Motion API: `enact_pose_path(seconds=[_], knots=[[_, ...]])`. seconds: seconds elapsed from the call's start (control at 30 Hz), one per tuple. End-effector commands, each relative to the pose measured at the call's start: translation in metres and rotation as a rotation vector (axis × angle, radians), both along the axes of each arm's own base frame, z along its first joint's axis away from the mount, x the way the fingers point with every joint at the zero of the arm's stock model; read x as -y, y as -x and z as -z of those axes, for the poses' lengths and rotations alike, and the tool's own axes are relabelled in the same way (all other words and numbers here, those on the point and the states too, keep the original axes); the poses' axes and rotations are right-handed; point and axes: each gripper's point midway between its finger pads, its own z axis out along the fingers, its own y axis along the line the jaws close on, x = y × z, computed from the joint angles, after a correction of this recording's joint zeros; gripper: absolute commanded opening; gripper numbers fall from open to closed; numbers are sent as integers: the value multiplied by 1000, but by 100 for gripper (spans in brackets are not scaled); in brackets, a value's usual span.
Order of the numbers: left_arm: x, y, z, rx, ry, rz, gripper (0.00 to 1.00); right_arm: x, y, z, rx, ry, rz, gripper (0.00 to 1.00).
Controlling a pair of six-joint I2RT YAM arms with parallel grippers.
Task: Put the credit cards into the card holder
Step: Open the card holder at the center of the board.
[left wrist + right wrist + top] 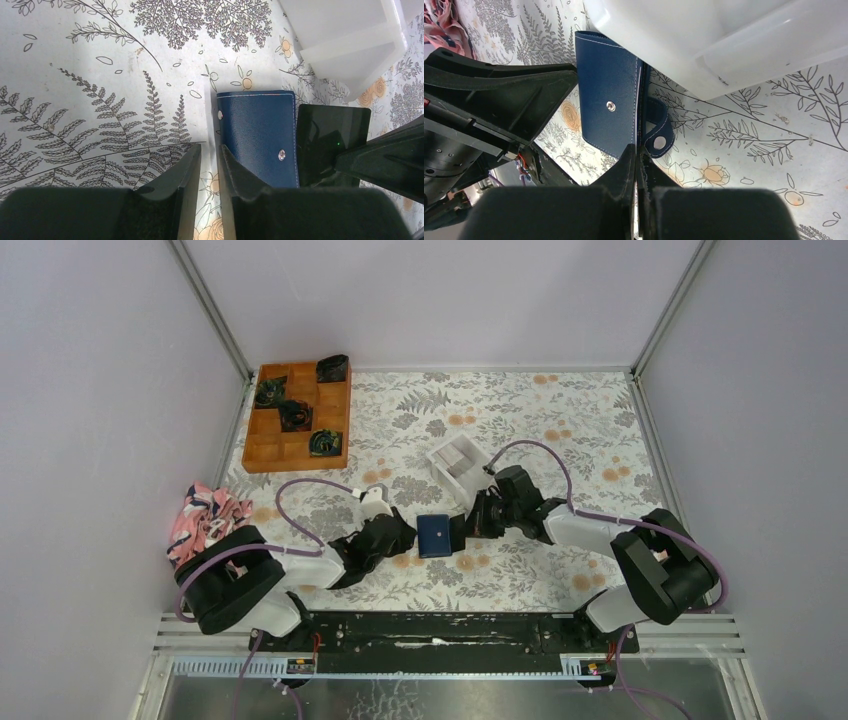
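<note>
The navy card holder (pixel 435 536) lies folded on the flowered cloth between my two grippers. In the left wrist view the card holder (pixel 260 132) shows its snap, and a dark glossy credit card (pixel 332 132) sits against its right edge. My right gripper (pixel 636 150) is shut on that card, which I see edge-on running toward the card holder (pixel 606 105) beside its loose snap strap (pixel 659 132). My left gripper (pixel 210 152) stands slightly open at the holder's left edge, with only cloth in the gap. From above, the left gripper (pixel 408 537) and right gripper (pixel 462 533) flank the holder.
A white open-topped box (pixel 458 465) stands just behind the right gripper, close over the holder in the right wrist view (pixel 724 40). An orange compartment tray (pixel 297 415) with dark rolled items sits at the back left. A pink patterned cloth (pixel 205 518) lies by the left arm.
</note>
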Motion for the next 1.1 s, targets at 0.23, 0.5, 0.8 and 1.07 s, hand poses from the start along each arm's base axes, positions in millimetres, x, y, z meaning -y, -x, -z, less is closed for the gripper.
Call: enact_pose_path(seconds=[0.23,0.5,0.8,1.07], knots=[[-9,11,18,-35,-45,13,26,-12,-7,-19,34,-140,28,0],[-9,11,19,-39,-45,13,26,-14,-7,-23,39,-174,34,0],[-11,12,21,-43,-54,11,26,-14,-9,-34,62,-177,32,0],[-9,11,21,-44,-54,14,26,-14,-9,-34,58,-174,28,0]])
